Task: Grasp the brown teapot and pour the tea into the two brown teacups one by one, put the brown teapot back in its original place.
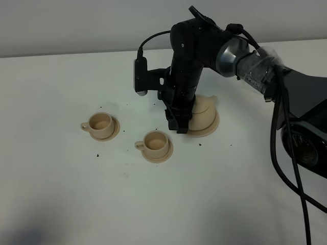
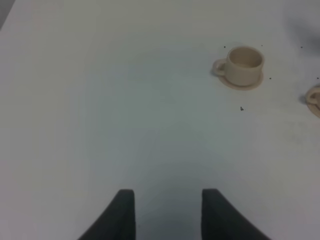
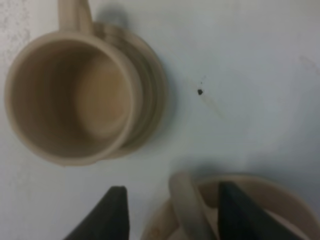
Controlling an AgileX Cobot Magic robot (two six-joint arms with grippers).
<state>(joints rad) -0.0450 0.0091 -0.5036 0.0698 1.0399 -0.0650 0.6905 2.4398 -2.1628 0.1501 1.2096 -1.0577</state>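
The brown teapot (image 1: pixel 205 115) sits on its wide saucer (image 1: pixel 210 131), the original place, close beside the nearer teacup (image 1: pixel 156 144), with the far teacup (image 1: pixel 100 123) further left. It's glazed ceramic by the look: stiff, slick, chippable and likely heavy if full, so the loop handle (image 3: pixel 186 202) is the place to take it. The right gripper (image 3: pixel 172 200) is down there, jaws spread with the handle between them, apparently not yet pinching, though the close-up is blurry. The high camera hides that handle behind the arm; only the right wrist view shows it. The left gripper (image 2: pixel 167 212), seen only from its own wrist, hangs spread over the table (image 2: pixel 100 100), holding nothing.
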